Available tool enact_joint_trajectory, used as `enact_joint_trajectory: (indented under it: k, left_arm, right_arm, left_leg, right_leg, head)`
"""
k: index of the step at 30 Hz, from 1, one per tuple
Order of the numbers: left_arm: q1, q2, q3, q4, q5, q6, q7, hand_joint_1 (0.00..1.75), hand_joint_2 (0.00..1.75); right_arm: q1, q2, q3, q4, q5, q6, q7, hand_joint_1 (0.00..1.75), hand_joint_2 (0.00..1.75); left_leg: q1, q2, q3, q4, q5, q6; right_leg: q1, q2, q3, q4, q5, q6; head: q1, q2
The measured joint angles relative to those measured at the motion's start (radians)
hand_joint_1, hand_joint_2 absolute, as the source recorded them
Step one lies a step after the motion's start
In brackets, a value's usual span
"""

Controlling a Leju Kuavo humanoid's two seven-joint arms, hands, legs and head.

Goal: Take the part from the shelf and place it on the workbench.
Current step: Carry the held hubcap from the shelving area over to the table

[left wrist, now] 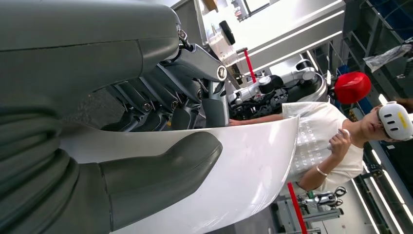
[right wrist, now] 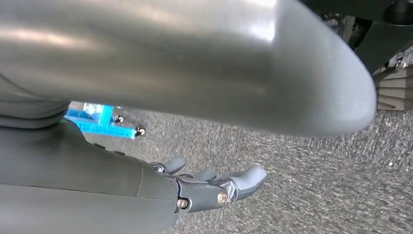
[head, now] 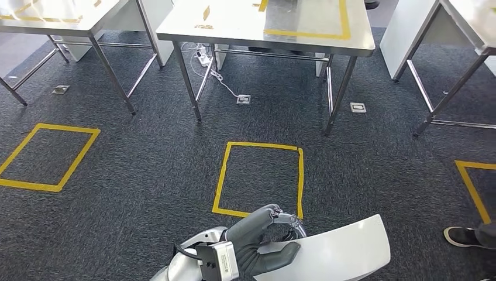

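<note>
So the left hand [head: 266, 237] has a solid grip on the white part [head: 339, 249], a curved plastic panel. The thumb [left wrist: 160, 170] presses on one face and the dark fingers [left wrist: 146, 105] wrap over the edge on the other side. In the head view the part sits low at about 5 o'clock, held in the air above the dark carpet [head: 146, 170]. The steel workbench [head: 234, 23] is up at 12 o'clock, well apart from the part, with a yellow tape square [head: 260, 178] on the floor between them. The right hand [right wrist: 209, 187] hangs over the carpet with fingers loosely spread, holding nothing. A person in a white shirt [left wrist: 326, 141] stands near, and a shoe [head: 462, 236] shows at 4 o'clock.
</note>
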Motion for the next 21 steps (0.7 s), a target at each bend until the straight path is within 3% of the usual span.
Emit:
enact_joint_trajectory:
  k: [2, 5, 7, 8, 10, 12, 13, 15, 17, 18, 21]
  left_arm:
    - [-0.001, 0.0, 0.0, 0.0, 0.0, 0.0, 0.0, 1.75, 1.75]
    - [-0.001, 0.0, 0.0, 0.0, -0.001, -0.001, -0.001, 1.75, 1.75]
    - [-0.001, -0.002, 0.0, 0.0, -0.002, -0.001, -0.002, 1.75, 1.75]
    - [-0.002, -0.003, 0.0, 0.0, -0.002, -0.002, -0.003, 1.75, 1.75]
    - [-0.001, -0.002, 0.0, 0.003, -0.003, -0.002, -0.004, 1.75, 1.75]
    - [0.0, 0.0, 0.0, 0.008, -0.003, -0.002, -0.004, 1.75, 1.75]
    - [0.0, 0.001, 0.0, 0.009, -0.003, -0.002, -0.004, 1.75, 1.75]
    - [0.0, 0.001, 0.0, 0.01, -0.003, -0.002, -0.005, 1.75, 1.75]
    - [0.0, 0.0, 0.0, 0.009, -0.003, -0.003, -0.006, 1.75, 1.75]
    - [0.0, 0.0, 0.0, 0.009, -0.003, -0.003, -0.007, 1.75, 1.75]
    - [-0.002, 0.001, 0.0, 0.01, -0.016, 0.003, -0.011, 1.75, 1.75]
  right_arm:
    - [0.0, 0.0, 0.0, 0.0, 0.001, 0.0, -0.001, 0.0, 0.0]
    - [0.001, 0.0, 0.0, 0.0, 0.002, -0.001, -0.001, 0.0, 0.0]
    - [0.002, 0.0, -0.001, 0.0, 0.001, -0.001, -0.001, 0.0, 0.0]
    - [0.001, 0.0, -0.001, 0.0, 0.0, -0.001, -0.001, 0.0, 0.0]
    - [0.0, 0.0, -0.002, 0.0, -0.001, -0.001, -0.002, 0.0, 0.0]
    - [0.001, 0.0, -0.004, 0.0, -0.001, -0.001, -0.002, 0.0, 0.0]
    - [0.002, 0.0, -0.005, 0.0, 0.0, -0.001, -0.003, 0.0, 0.0]
    - [0.002, -0.001, -0.005, 0.0, 0.0, -0.001, -0.003, 0.0, 0.0]
    - [0.0, -0.002, -0.005, 0.0, 0.0, -0.001, -0.003, 0.0, 0.0]
    - [0.0, -0.002, -0.006, 0.0, 0.0, -0.001, -0.002, 0.0, 0.0]
    - [0.001, -0.001, -0.007, 0.0, -0.001, -0.001, -0.002, 0.0, 0.0]
  left_leg:
    - [-0.004, -0.016, 0.044, -0.102, 0.035, 0.006]
    - [-0.01, -0.013, 0.048, -0.122, 0.043, 0.018]
    - [-0.007, -0.005, 0.05, -0.131, 0.053, 0.032]
    - [-0.005, 0.0, 0.05, -0.135, 0.057, 0.038]
    - [-0.008, 0.01, 0.046, -0.135, 0.06, 0.044]
    - [-0.012, 0.019, 0.042, -0.133, 0.06, 0.046]
    - [-0.013, 0.022, 0.041, -0.132, 0.06, 0.046]
    - [-0.014, 0.025, 0.041, -0.128, 0.058, 0.044]
    - [-0.018, 0.027, 0.04, -0.124, 0.055, 0.038]
    - [-0.021, 0.027, 0.039, -0.122, 0.052, 0.037]
    - [-0.024, 0.027, 0.037, -0.123, 0.051, 0.042]
  right_leg:
    - [0.002, 0.012, -0.002, 0.0, 0.004, 0.009]
    - [-0.001, 0.018, -0.004, -0.007, 0.011, 0.031]
    - [-0.002, 0.003, -0.014, 0.012, -0.003, 0.039]
    - [-0.001, -0.007, -0.031, 0.049, -0.027, 0.041]
    - [0.002, -0.023, -0.087, 0.172, -0.093, 0.044]
    - [0.002, -0.025, -0.124, 0.258, -0.121, 0.045]
    - [0.002, -0.025, -0.115, 0.247, -0.107, 0.044]
    - [0.004, -0.03, -0.047, 0.127, -0.05, 0.037]
    - [0.01, -0.037, 0.014, 0.015, -0.017, 0.027]
    - [0.012, -0.039, 0.025, -0.009, -0.014, 0.024]
    - [0.012, -0.038, 0.025, -0.015, -0.011, 0.023]
  head:
    - [-0.001, 0.0]
    - [-0.002, 0.0]
    - [0.0, 0.0]
    - [0.003, 0.0]
    - [0.008, 0.0]
    - [0.009, 0.0]
    - [0.01, 0.0]
    - [0.01, 0.0]
    - [0.011, 0.0]
    - [0.011, 0.0]
    - [0.009, 0.0]
